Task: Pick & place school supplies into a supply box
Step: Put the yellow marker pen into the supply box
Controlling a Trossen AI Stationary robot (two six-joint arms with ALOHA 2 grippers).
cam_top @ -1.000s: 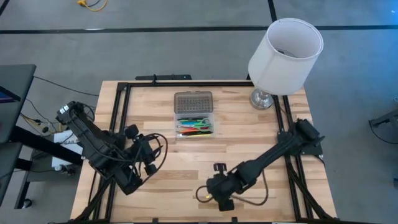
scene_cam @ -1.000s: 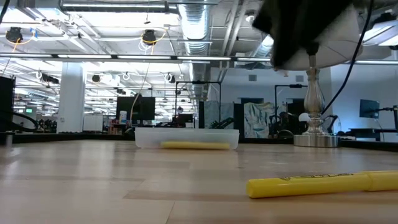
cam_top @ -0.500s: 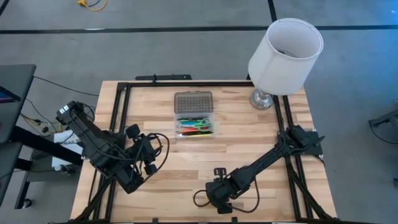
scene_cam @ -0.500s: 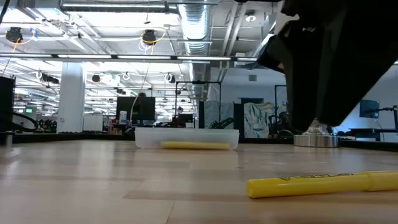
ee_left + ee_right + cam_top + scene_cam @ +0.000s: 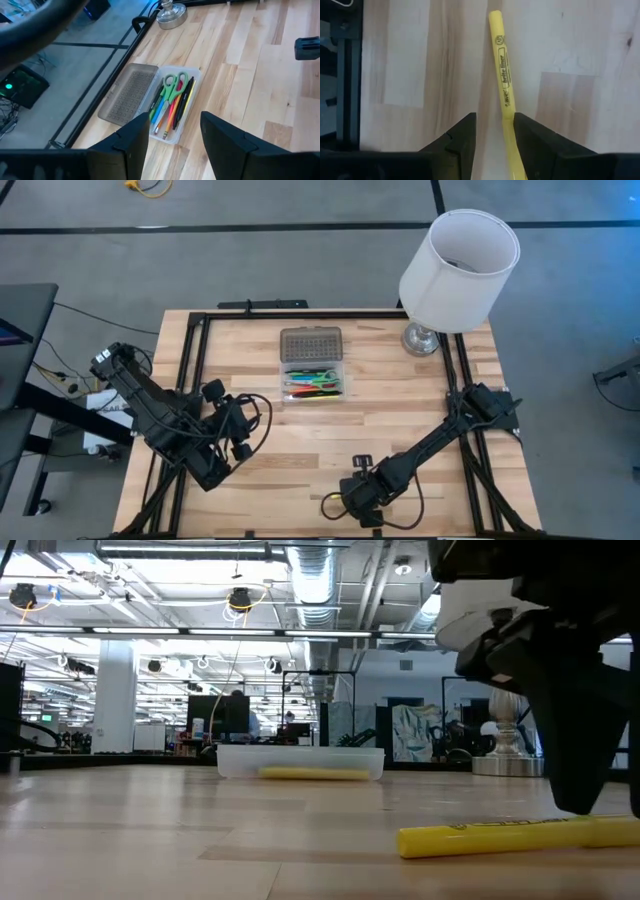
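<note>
Near the front edge of the pale plank surface (image 5: 300, 450), the right gripper (image 5: 494, 131) straddles a slim yellow plastic highlighter (image 5: 503, 85), fingers parted, not yet clamping; the left gripper (image 5: 172, 131) waits open.

The pale wooden plank table (image 5: 300, 440) looked smooth with a satin sheen. The clear plastic box (image 5: 181, 127) had a grey translucent dotted lid (image 5: 126, 93). The yellow plastic highlighter (image 5: 501, 80) was glossy. The lamp's metal base (image 5: 171, 14) shone.

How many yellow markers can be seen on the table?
2: one yellow marker lies loose on the wood between the right tool's fingers; another yellow one lies in the box. Others may be hidden.
</note>
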